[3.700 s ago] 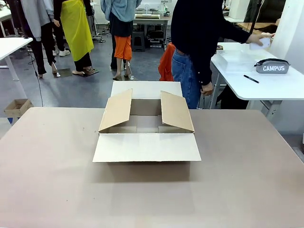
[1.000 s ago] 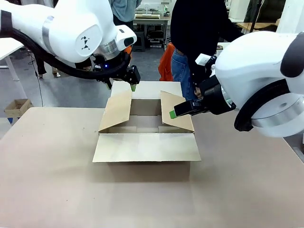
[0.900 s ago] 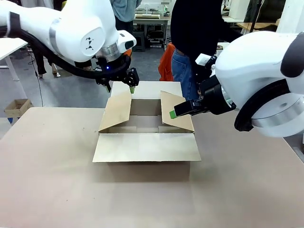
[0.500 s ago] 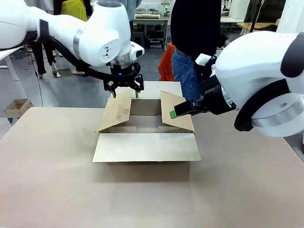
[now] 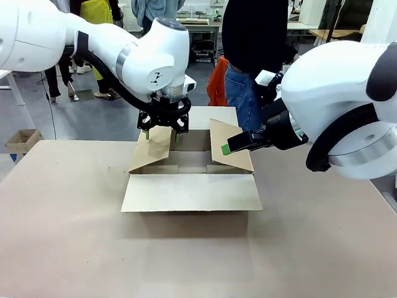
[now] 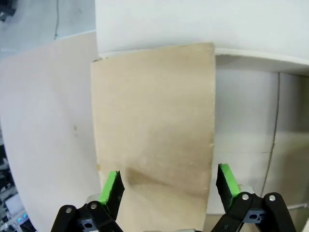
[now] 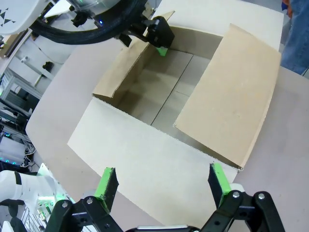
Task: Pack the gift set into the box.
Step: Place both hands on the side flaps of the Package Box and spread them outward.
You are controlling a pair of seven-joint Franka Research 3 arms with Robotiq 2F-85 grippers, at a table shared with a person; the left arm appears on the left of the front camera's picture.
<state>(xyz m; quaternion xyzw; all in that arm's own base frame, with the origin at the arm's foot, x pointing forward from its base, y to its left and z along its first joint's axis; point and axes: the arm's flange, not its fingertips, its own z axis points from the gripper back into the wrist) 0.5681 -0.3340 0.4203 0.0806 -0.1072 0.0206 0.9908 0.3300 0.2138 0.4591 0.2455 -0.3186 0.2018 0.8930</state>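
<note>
Left hand (image 5: 161, 133) wide, astride left flap (image 5: 152, 148) | right hand (image 7: 161, 186) wide, seemingly clear | risk: push may drag unsteadied carton (image 5: 191, 194) across worktop (image 5: 68, 236).

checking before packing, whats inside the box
The box shows only a bare cardboard floor, no items. The parts under its two tilted side flaps are hidden.

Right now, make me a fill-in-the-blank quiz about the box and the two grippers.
1. The left gripper is open over the box's ____ side flap.
2. The right gripper's jaws are ____.
3. The box's front flap is folded ____.
Missing words: left; open; outward.
</note>
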